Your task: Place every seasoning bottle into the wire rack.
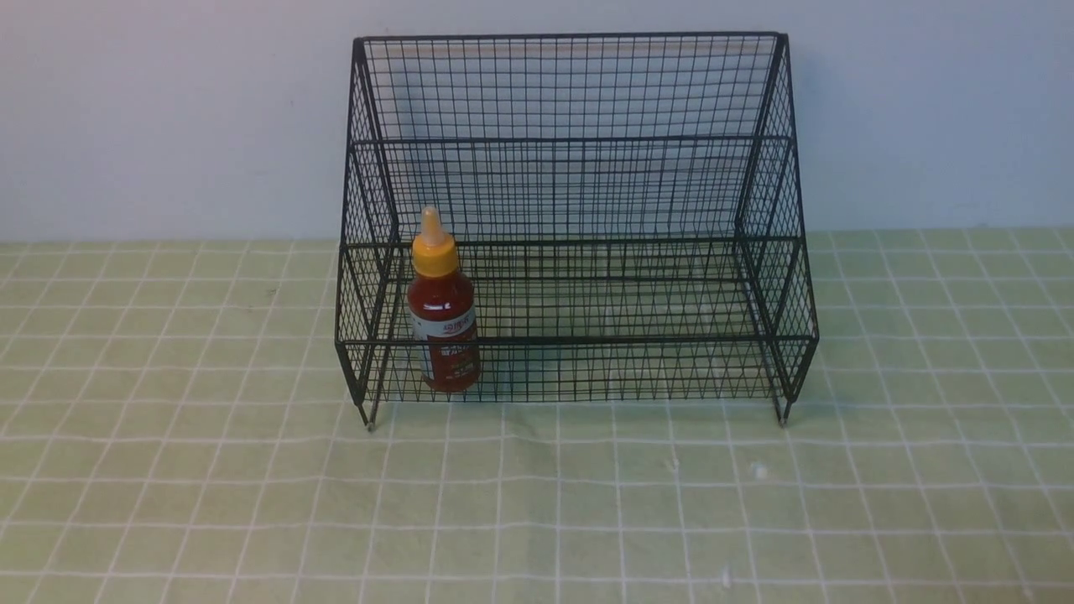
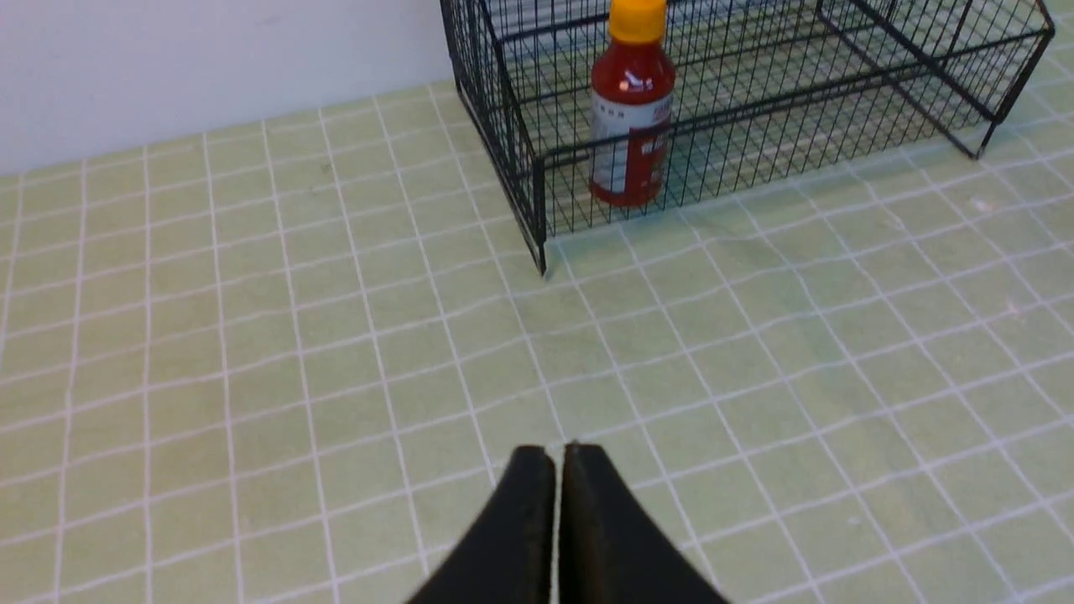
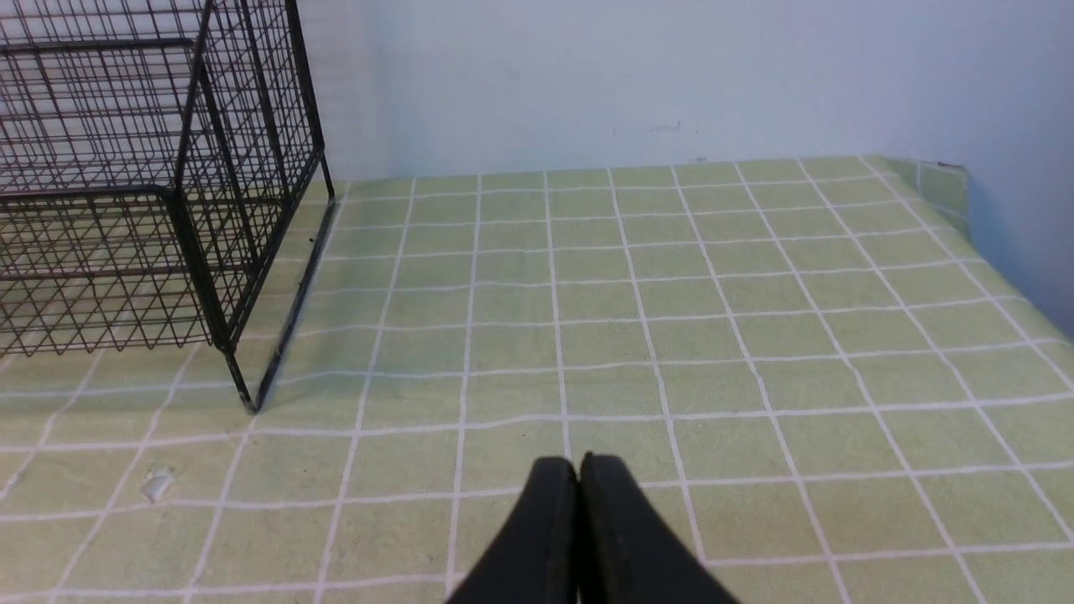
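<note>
The seasoning bottle [image 1: 442,315], dark red sauce with a yellow-orange nozzle cap and white-and-red label, stands upright inside the lower front tier of the black wire rack [image 1: 579,84], near its left end. It also shows in the left wrist view [image 2: 631,126] behind the rack's front mesh [image 2: 839,117]. My left gripper [image 2: 558,451] is shut and empty, high over the cloth, well short of the rack's front left leg. My right gripper [image 3: 578,463] is shut and empty over the cloth, to the right of the rack's corner [image 3: 210,252]. Neither gripper shows in the front view.
A green cloth with a white grid [image 1: 537,503] covers the table. A pale wall [image 1: 168,109] stands right behind the rack. The table's right edge and a side wall [image 3: 1007,168] show in the right wrist view.
</note>
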You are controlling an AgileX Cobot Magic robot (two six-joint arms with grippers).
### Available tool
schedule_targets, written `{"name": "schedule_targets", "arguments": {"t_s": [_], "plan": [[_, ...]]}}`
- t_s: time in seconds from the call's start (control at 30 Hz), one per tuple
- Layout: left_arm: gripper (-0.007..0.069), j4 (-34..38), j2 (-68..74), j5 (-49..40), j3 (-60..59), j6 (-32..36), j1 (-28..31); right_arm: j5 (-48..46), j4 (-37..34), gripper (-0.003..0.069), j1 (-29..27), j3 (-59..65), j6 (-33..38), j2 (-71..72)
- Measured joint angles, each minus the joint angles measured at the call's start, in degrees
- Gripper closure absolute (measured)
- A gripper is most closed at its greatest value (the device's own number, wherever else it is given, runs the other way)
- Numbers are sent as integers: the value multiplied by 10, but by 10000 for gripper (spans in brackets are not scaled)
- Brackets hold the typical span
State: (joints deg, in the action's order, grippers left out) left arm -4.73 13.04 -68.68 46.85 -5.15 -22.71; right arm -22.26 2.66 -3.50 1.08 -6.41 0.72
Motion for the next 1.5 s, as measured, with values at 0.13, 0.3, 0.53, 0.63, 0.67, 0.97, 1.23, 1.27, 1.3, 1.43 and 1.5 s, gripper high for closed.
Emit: {"name": "schedule_targets", "arguments": {"t_s": [0.13,0.3,0.53,0.63,0.67,0.97,1.23,1.27,1.3,1.43,1.5], "plan": [[631,0,-2,-34,-1,0,0,0,0,673,0,0,0,0],[631,5,-7,10,-7,-1,1,0,0,673,0,0,0,0],[631,44,-66,295,-155,66,91,0,0,673,0,0,0,0],[631,73,-106,369,-247,89,145,0,0,673,0,0,0,0],[631,77,-109,372,-254,91,149,0,0,673,0,0,0,0],[631,88,-137,425,-474,102,216,0,0,673,0,0,0,0],[631,88,-137,467,-483,101,216,0,0,673,0,0,0,0],[631,88,-137,467,-483,101,216,0,0,673,0,0,0,0],[631,88,-137,468,-483,101,216,0,0,673,0,0,0,0],[631,88,-137,468,-483,101,216,0,0,673,0,0,0,0],[631,88,-137,469,-483,101,216,0,0,673,0,0,0,0]]}}
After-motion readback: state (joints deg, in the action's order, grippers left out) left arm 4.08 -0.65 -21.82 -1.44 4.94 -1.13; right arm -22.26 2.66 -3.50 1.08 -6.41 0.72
